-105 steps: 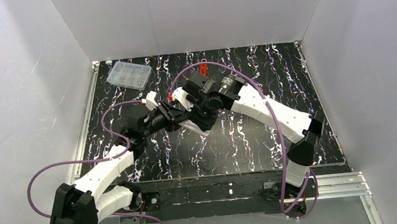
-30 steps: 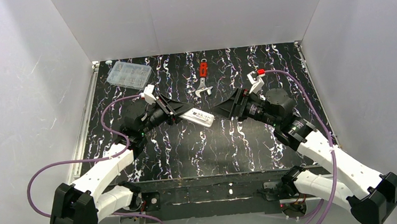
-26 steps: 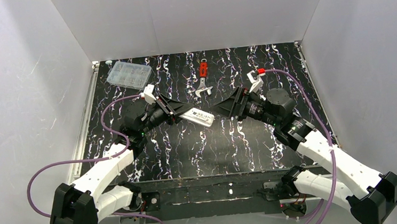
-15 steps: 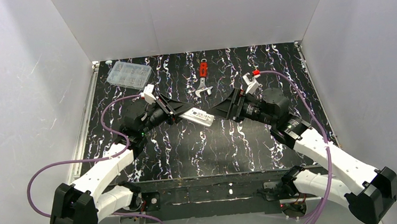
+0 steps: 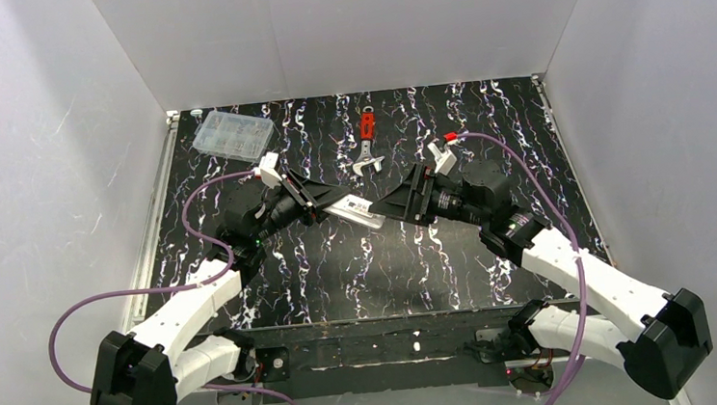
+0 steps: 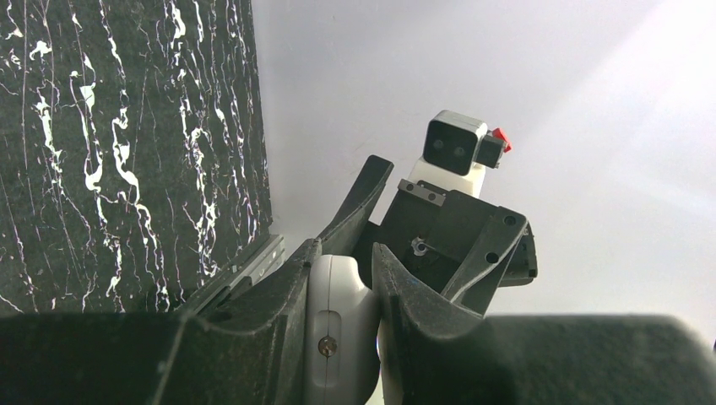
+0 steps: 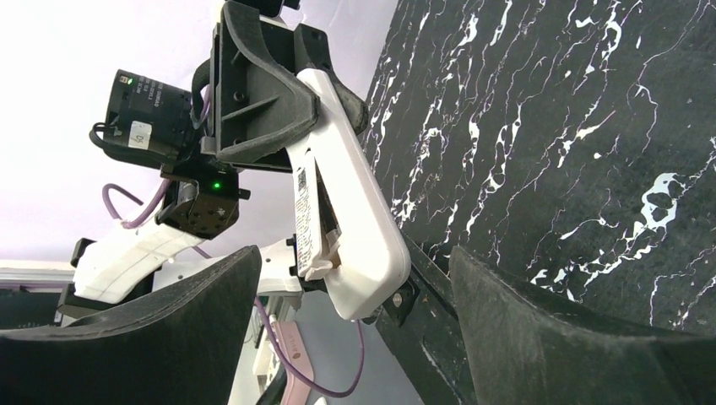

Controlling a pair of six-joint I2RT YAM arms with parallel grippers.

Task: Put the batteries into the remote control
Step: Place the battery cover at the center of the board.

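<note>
My left gripper is shut on the remote control, a slim white bar held above the middle of the table with its free end pointing right. In the left wrist view the remote is pinched edge-on between the two dark fingers of the left gripper. My right gripper is open and faces that free end. In the right wrist view the remote shows a printed label, and its rounded tip lies between the wide jaws of the right gripper, touching neither. The batteries are out of view.
A clear plastic compartment box sits at the table's far left corner. A red-handled wrench lies at the far middle. White walls close the table on three sides, and a metal rail runs along the left edge.
The right arm has swung left toward the remote, bringing its open jaws around the remote's free end. The left arm and the remote have stayed still.
</note>
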